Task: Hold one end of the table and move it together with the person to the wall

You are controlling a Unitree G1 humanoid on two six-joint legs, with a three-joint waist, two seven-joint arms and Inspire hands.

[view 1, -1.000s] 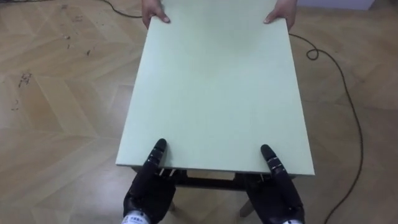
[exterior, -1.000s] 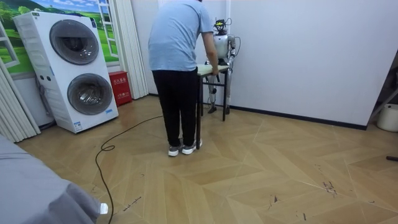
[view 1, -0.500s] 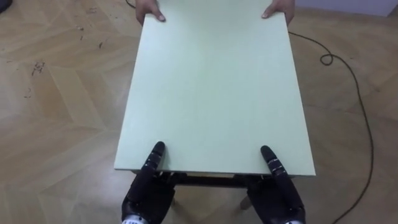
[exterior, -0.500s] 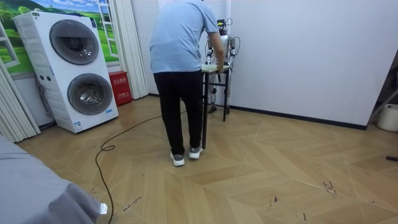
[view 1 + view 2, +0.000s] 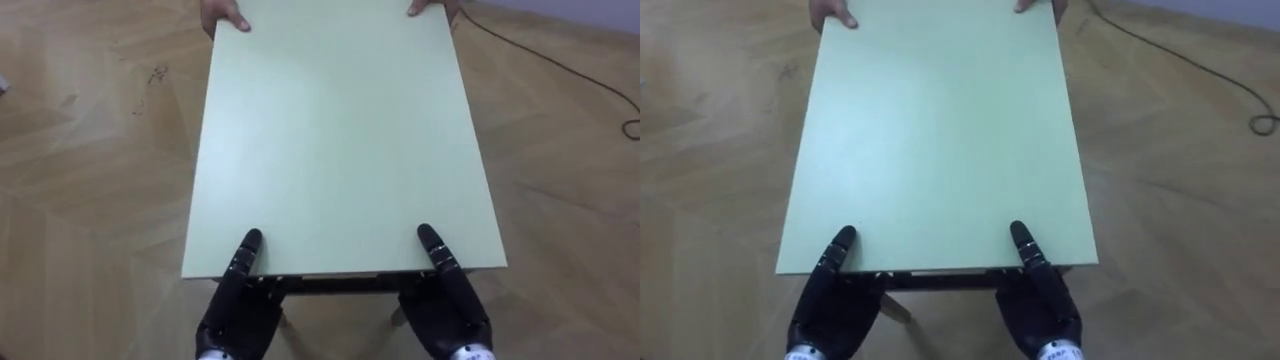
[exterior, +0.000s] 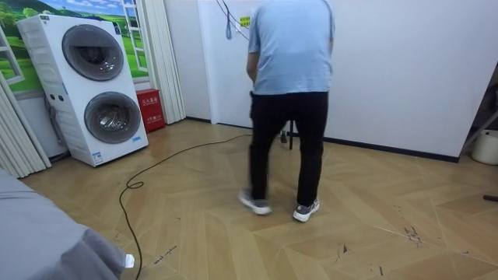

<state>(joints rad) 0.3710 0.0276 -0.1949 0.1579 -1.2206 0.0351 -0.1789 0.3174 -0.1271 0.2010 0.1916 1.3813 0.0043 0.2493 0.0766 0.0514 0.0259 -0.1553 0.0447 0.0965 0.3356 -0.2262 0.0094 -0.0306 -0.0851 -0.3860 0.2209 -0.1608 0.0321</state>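
At the near short edge of the table [image 5: 335, 140], both robot hands are on the top.

**Hand state**
- Left hand [image 5: 238, 310]: thumb flat on the top near the left corner, palm below the rim. The other fingers go under the top and are hidden. Reads as a clamp on the edge.
- Right hand [image 5: 445, 310]: same config. near the right corner.

**Table position**
- The top is pale green and bare, and runs lengthwise away from the robot.
- It spans the gap betw. the robot's hands and the person [image 6: 288, 109], who holds the two far corners, one hand [image 5: 222, 18] on each side, the other [image 5: 428, 8] opposite.
- In the room view the person is mid-stride on the wood floor [image 5: 80, 150], back to the camera. The white wall [image 6: 405, 70] is close beyond and the washer stack [image 6: 93, 85] is well apart at the room view's left.

**Failure modes (judgement)**
1. Pace mismatch: if the person steps faster than the robot, the rim prob. drags out from under the thumbs. The hold is shallow, at the very edge.
2. Height mismatch: one end raised more than the other tilts the top and loads the thumbs unevenly.
3. Swing toward the wall: a table leg may strike it, jolting both holds.
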